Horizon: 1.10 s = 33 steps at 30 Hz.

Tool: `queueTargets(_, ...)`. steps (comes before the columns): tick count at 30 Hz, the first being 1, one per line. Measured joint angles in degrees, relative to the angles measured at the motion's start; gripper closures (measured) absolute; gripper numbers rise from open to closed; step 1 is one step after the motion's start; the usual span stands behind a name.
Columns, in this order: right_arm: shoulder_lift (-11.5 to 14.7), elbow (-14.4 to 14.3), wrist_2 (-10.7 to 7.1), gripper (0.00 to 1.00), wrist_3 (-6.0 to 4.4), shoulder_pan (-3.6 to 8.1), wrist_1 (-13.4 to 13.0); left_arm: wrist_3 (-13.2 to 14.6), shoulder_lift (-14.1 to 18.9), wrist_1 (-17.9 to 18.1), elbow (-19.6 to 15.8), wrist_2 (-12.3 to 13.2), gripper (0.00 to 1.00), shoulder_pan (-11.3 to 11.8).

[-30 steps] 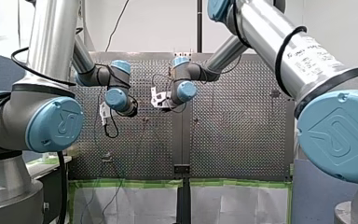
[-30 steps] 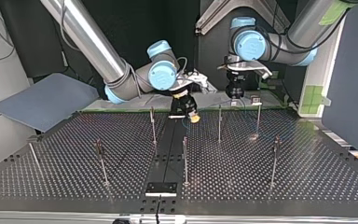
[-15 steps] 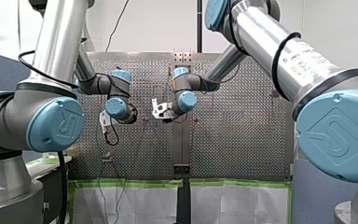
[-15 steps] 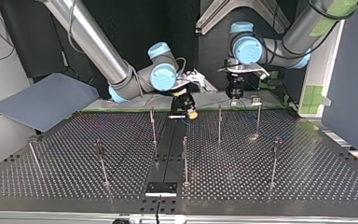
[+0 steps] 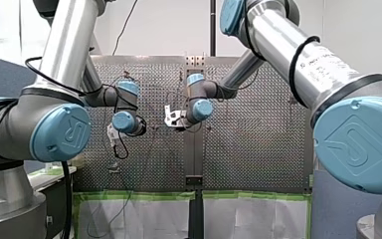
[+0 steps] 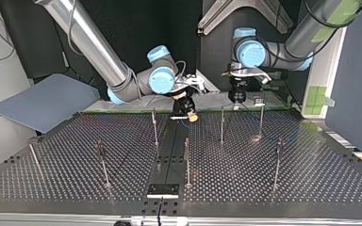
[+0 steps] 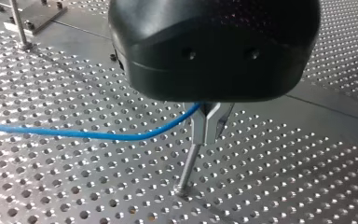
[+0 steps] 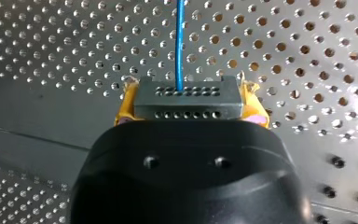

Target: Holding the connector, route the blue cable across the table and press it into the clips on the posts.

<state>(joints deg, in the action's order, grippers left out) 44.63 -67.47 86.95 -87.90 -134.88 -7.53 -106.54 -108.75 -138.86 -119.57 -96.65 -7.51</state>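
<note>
The right end effector (image 8: 189, 103) is clenched on the connector (image 8: 189, 95). In the right wrist view its yellow pads (image 8: 125, 106) bear on both side faces of this dark grey block, which has two rows of small holes in its face. The blue cable (image 8: 180, 42) leaves the middle of the connector and runs straight ahead of the end effector over the perforated tabletop (image 8: 307, 56).

The left end effector (image 7: 209, 137) is clenched on the blue cable. In the left wrist view its metal fingers (image 7: 199, 127) stand drawn together below the black housing, with only a thin dark seam between them. The cable enters at the root of the fingers and trails off to one side in a shallow sag over the tabletop. A thin post (image 7: 186, 170) stands directly beyond the fingertips, its foot set in the tabletop.

In the top view, the right end effector hangs low at 12 o'clock from the centre post (image 6: 187, 160), over the dark strip (image 6: 172, 141) that runs down the middle of the tabletop. The left end effector is at about 1 o'clock from the same post, near the far edge of the tabletop and higher than the right one. The two are apart and do not touch.

These views do not show whether the cable is seated in any clip.
</note>
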Motion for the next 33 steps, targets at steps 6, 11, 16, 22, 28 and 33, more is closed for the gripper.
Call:
queueTargets(6, -1.37, 0.0, -0.01, 1.0, -0.02, 0.45, -0.05, -0.71, -1.38, 0.92, 0.42, 1.49, 1.0, 1.01)
queueTargets(11, -1.69, 0.0, -0.07, 1.0, 0.18, 0.77, -0.11, -0.74, -3.32, 2.06, 0.91, 1.69, 1.0, 1.62)
queueTargets(16, -1.72, 0.0, -0.1, 1.0, 0.31, 1.16, -0.42, -0.77, -3.81, 2.65, 2.42, 1.85, 1.0, 2.4)
queueTargets(22, -1.74, 0.03, -0.11, 1.0, 0.23, 1.72, -1.17, -0.8, -3.93, 3.04, 3.92, 3.19, 1.0, 3.19)
queueTargets(28, -1.71, 0.21, -0.17, 1.0, 0.24, 2.29, -2.23, -0.86, -5.44, 3.46, 5.03, 4.75, 1.0, 3.64)
queueTargets(33, -1.73, 0.25, -0.19, 1.0, 0.16, 2.59, -2.57, -1.54, -7.63, 3.42, 7.12, 5.6, 1.0, 4.22)
